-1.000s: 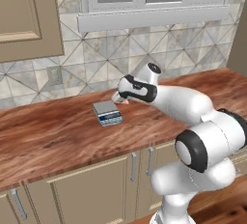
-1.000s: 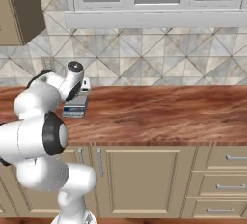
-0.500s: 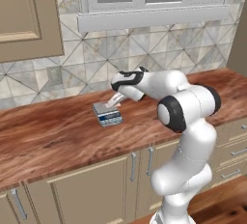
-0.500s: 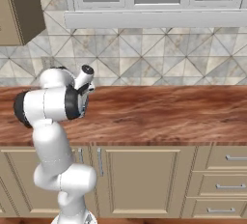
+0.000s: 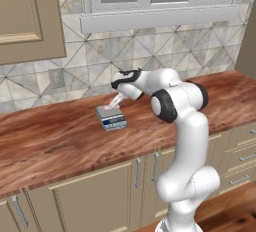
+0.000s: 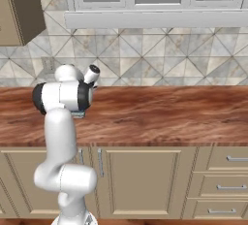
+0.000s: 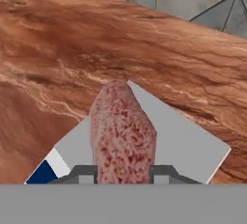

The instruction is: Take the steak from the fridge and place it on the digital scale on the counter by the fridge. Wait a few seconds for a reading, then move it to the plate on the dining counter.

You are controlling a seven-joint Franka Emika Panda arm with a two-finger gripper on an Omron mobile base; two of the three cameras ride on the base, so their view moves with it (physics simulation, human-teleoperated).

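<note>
Steak (image 7: pixel 123 131) sits pinched between the two dark finger tips of the gripper (image 7: pixel 121 174), the jaws closed tight on its near end. The pinkish slab reaches out over the flat grey top of the scale (image 7: pixel 185 143), whose dark blue display corner shows at one edge; whether the meat rests on the plate of the scale or hangs just above it, I cannot tell. From the left base camera the gripper (image 5: pixel 118 101) slants down toward the scale (image 5: pixel 111 117), which lies on the wooden counter (image 5: pixel 55 141) near the tiled wall (image 5: pixel 165 51). Beige cabinet doors (image 6: pixel 145 180) with slim handles run below the counter.
</note>
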